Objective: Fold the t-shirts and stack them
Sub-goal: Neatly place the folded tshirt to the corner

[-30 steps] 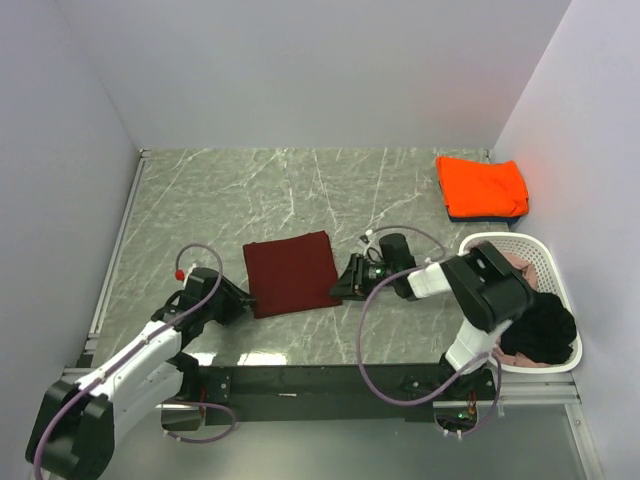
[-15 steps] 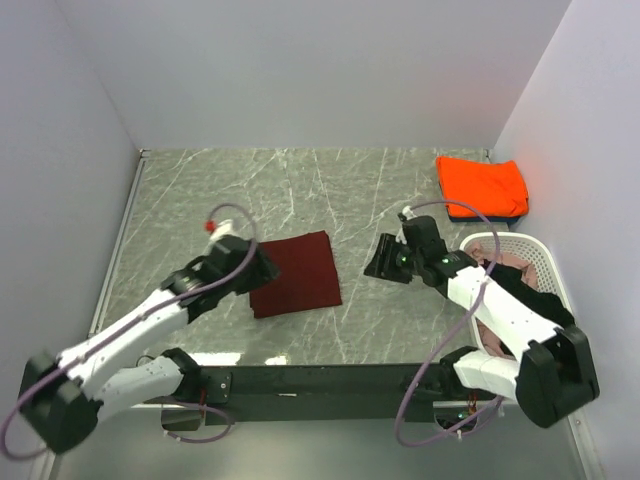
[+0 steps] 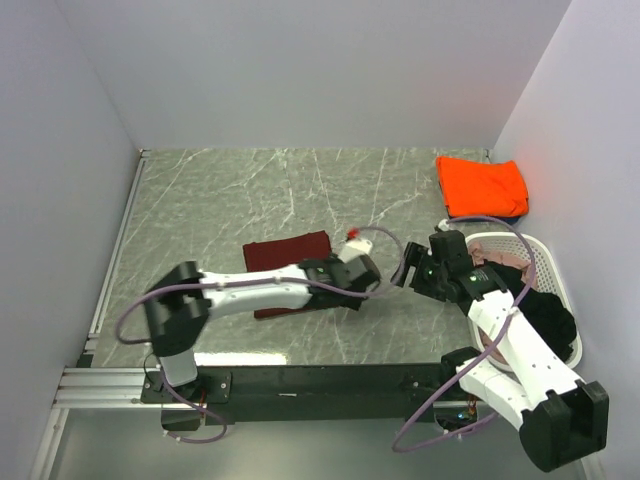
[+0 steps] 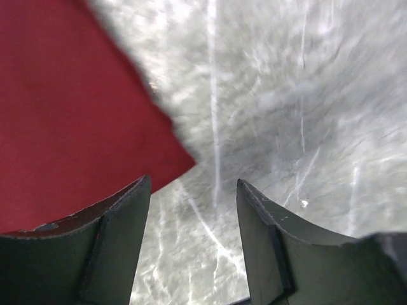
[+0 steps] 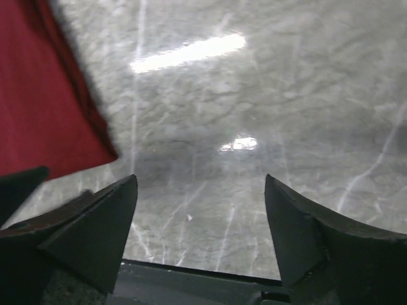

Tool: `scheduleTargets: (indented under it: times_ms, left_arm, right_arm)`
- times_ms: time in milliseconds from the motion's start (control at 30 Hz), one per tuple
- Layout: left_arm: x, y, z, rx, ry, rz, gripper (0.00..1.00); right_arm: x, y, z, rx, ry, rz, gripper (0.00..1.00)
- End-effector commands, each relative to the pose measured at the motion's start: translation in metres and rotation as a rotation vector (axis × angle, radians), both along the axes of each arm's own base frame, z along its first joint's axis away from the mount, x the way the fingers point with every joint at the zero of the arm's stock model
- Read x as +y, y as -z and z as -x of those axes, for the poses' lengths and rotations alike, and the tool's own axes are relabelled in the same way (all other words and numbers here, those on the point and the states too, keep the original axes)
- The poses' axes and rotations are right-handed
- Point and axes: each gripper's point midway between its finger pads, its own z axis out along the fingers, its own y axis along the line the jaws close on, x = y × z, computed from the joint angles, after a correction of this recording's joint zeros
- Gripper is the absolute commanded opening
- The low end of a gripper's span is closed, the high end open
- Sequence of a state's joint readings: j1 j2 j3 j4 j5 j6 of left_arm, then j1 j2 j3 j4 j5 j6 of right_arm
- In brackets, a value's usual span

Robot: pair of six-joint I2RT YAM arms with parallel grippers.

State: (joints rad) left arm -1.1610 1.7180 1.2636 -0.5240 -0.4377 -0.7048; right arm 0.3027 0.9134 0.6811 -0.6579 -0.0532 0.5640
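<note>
While the folded dark maroon cloth t-shirt [image 3: 290, 250] is lying flat near the middle of the grey marbled table [image 3: 220, 200], the left gripper [image 4: 193, 190] is hanging at its near right corner, jaws parted and gripping nothing. Just beside it, the right gripper [image 5: 200, 184] is hovering over bare table, jaws spread wide, likewise empty. At the far right corner, a folded bright orange t-shirt [image 3: 482, 186] is resting on a dark blue one [image 3: 470, 217].

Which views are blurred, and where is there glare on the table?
Left wrist: the table is smeared and the maroon t-shirt has a soft edge, while the tool fingers are sharp. Right wrist: a bright glare streak and a smaller spot lie on the table. Top external: sharp and evenly lit.
</note>
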Motion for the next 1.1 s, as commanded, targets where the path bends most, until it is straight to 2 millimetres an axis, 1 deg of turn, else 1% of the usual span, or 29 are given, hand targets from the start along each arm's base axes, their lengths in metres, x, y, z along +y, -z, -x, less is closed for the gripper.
scheduleTargets:
  times_ms: [0,33,67,133,167,233,433,533,667,700,833,867,967,1000,1033,1067]
  left_arm:
    - [-0.003,0.011,-0.001,-0.056,0.07,-0.171,0.61]
    - [-0.008,0.012,-0.002,-0.056,0.076,-0.171,0.61]
    - [-0.009,0.02,-0.003,-0.051,0.085,-0.195,0.6]
    - [-0.014,0.024,-0.004,-0.052,0.09,-0.195,0.6]
    - [-0.014,0.03,-0.004,-0.045,0.098,-0.207,0.59]
    - [-0.017,0.035,-0.004,-0.039,0.106,-0.212,0.59]
    - [-0.015,0.062,-0.001,-0.001,0.111,-0.254,0.56]
    - [-0.016,0.07,0.0,0.009,0.116,-0.257,0.55]
    - [-0.009,0.08,-0.003,0.025,0.101,-0.287,0.5]
    - [-0.007,0.083,-0.003,0.031,0.097,-0.291,0.46]
    - [-0.006,0.084,-0.005,0.046,0.092,-0.265,0.38]
    - [-0.005,0.084,-0.007,0.051,0.086,-0.26,0.32]
    - [-0.001,0.087,-0.008,0.065,0.072,-0.26,0.25]
    - [0.001,0.088,-0.008,0.069,0.071,-0.261,0.17]
    - [0.001,0.085,-0.008,0.069,0.07,-0.251,0.13]
    - [0.002,0.083,-0.009,0.07,0.067,-0.243,0.06]
  right_arm:
    - [-0.009,0.01,0.01,0.031,0.041,-0.009,0.88]
    - [-0.011,0.011,0.01,0.033,0.054,-0.01,0.89]
    - [-0.012,0.012,0.011,0.032,0.06,-0.01,0.89]
    - [-0.012,0.009,0.01,0.023,0.068,-0.016,0.92]
    - [-0.014,0.009,0.01,0.022,0.073,-0.013,0.93]
    - [-0.013,0.009,0.01,0.021,0.074,-0.017,0.93]
    - [-0.01,0.011,0.012,0.032,0.063,-0.03,0.93]
    - [-0.01,0.01,0.012,0.03,0.06,-0.035,0.92]
    - [-0.009,0.01,0.014,0.037,0.056,-0.037,0.92]
    - [-0.009,0.009,0.013,0.033,0.056,-0.037,0.91]
    - [-0.01,0.007,0.012,0.027,0.046,-0.028,0.89]
    - [-0.01,0.007,0.011,0.03,0.046,-0.025,0.89]
    - [-0.009,0.007,0.011,0.038,0.037,-0.022,0.89]
    - [-0.007,0.007,0.011,0.038,0.028,-0.03,0.88]
    - [-0.007,0.009,0.011,0.043,0.028,-0.033,0.88]
    - [-0.005,0.009,0.011,0.044,0.024,-0.039,0.88]
